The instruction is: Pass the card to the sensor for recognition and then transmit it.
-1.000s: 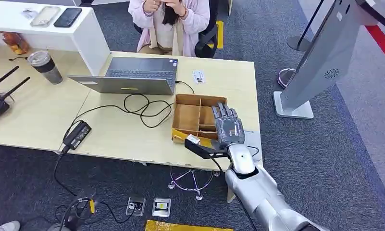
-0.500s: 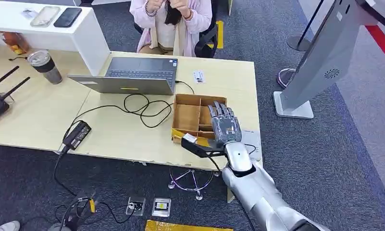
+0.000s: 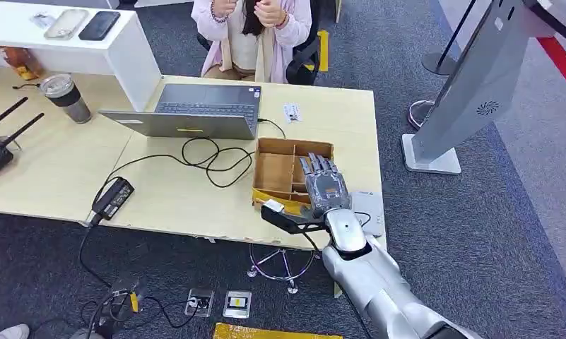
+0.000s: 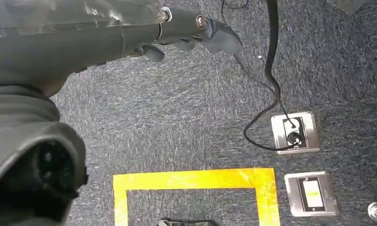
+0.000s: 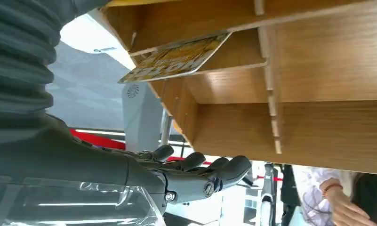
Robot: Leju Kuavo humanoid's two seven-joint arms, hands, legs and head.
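The right hand (image 3: 324,189) hovers flat over the near right part of the wooden divided box (image 3: 276,171), fingers stretched out and apart, holding nothing. It hides the box's near right compartments in the head view, so the card cannot be made out there. The right wrist view shows it: a yellow printed card (image 5: 177,59) lies in a corner compartment of the box (image 5: 313,75), leaning over the box wall with one end sticking out past the rim. The fingers (image 5: 224,170) hang clear of the card, not touching it.

The left hand (image 4: 196,30) hangs over the grey carpet (image 4: 186,122), its fingers stretched out open with nothing in them; much of it is cut off by the arm's own cover. Yellow floor tape (image 4: 196,181) and two metal floor sockets (image 4: 294,133) lie beneath it.

The box sits close to the near edge of the pale desk (image 3: 174,191), and a white card reader (image 3: 368,205) lies just right of the hand at the desk's right corner. A black cable (image 3: 209,159) loops left of the box, running to a laptop (image 3: 195,109). A tilted silver kiosk stand (image 3: 470,85) stands on the floor to the right, well apart from the desk. A seated person (image 3: 255,35) on the far side is cut off at the top edge.

Compared with a second ago, the right hand has shifted left and nearer, uncovering the reader.
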